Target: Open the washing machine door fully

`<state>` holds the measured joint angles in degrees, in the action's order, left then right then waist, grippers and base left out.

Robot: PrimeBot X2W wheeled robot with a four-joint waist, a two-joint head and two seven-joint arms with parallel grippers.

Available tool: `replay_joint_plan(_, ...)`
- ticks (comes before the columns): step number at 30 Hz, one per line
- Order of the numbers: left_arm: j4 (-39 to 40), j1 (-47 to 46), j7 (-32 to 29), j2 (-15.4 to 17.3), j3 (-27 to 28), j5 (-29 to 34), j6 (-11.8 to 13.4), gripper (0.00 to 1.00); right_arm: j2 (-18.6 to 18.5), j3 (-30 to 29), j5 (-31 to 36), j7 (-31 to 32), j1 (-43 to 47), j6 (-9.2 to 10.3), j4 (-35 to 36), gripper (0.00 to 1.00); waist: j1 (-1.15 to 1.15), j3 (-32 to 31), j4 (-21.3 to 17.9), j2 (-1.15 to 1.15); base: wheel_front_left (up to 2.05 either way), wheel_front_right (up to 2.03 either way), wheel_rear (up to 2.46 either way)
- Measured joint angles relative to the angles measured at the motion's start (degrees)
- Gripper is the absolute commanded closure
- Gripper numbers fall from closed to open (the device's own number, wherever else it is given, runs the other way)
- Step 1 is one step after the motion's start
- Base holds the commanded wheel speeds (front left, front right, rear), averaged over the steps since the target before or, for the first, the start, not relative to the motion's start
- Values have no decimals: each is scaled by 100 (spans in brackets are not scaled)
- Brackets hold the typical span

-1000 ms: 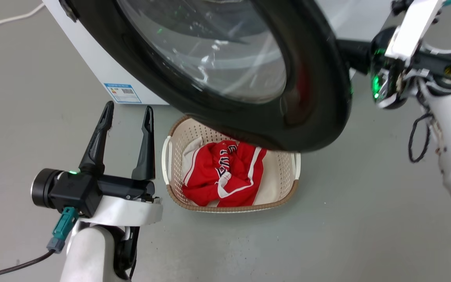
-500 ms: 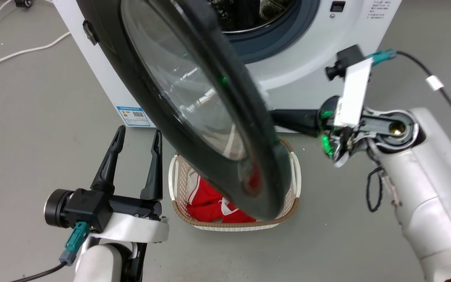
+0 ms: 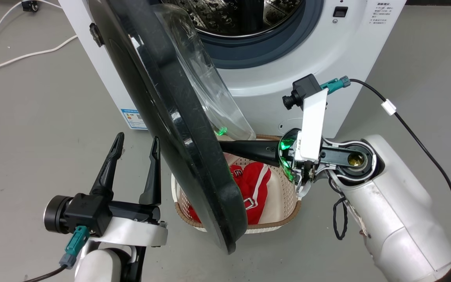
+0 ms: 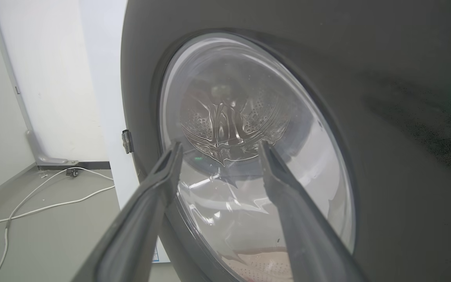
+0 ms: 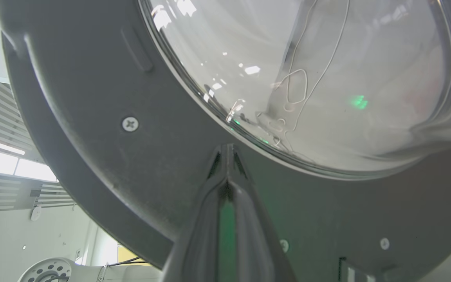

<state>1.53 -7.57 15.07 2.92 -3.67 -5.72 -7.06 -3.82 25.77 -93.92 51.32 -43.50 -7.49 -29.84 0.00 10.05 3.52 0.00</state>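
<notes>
With the washing machine door [image 3: 178, 129] about half open, edge-on above the laundry basket [image 3: 284, 184], push your right end effector [image 5: 227, 150], fingers pressed together at its inner rim, steadily outward, and move the empty, fingers-apart left end effector [image 3: 138, 138] clear of the swing.

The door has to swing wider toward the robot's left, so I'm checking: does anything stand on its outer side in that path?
Yes, probably: the open left gripper stands beside the outer face of the washing machine door, with its fingers pointing at the glass. The shut right gripper is at the inner face.
</notes>
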Motion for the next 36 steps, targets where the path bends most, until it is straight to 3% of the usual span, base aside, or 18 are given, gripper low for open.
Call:
replay_joint_plan(4,1,7,0,0,15,-8,1,0,37,27,55,-371,114,0,135,100,0,-2,-14,0,0,0,0)
replay_joint_plan(17,-94,93,0,0,62,-49,23,0,-102,-1282,419,-3112,1284,0,678,100,0,-185,-137,0,0,0,0)
replay_joint_plan(18,-100,107,0,-1,73,-49,23,0,-107,-1394,412,-3276,1435,0,746,89,0,-202,-151,0,0,0,0)
replay_joint_plan(20,-115,136,0,-1,102,-49,23,0,-162,-1522,486,-3571,1711,0,884,0,0,-239,-177,0,0,0,0)
replay_joint_plan(29,-190,260,0,0,197,-24,22,0,-512,-1980,1703,-5335,2592,0,1432,0,0,-411,-255,0,0,0,0)
replay_joint_plan(33,-194,279,0,-1,250,-22,22,0,-638,-2067,2866,-6197,2828,0,1503,0,0,-448,-289,0,0,0,0)
replay_joint_plan(36,-194,300,0,0,310,-22,22,0,-608,-2235,3905,-6499,2920,0,1623,0,0,-451,-329,0,0,0,0)
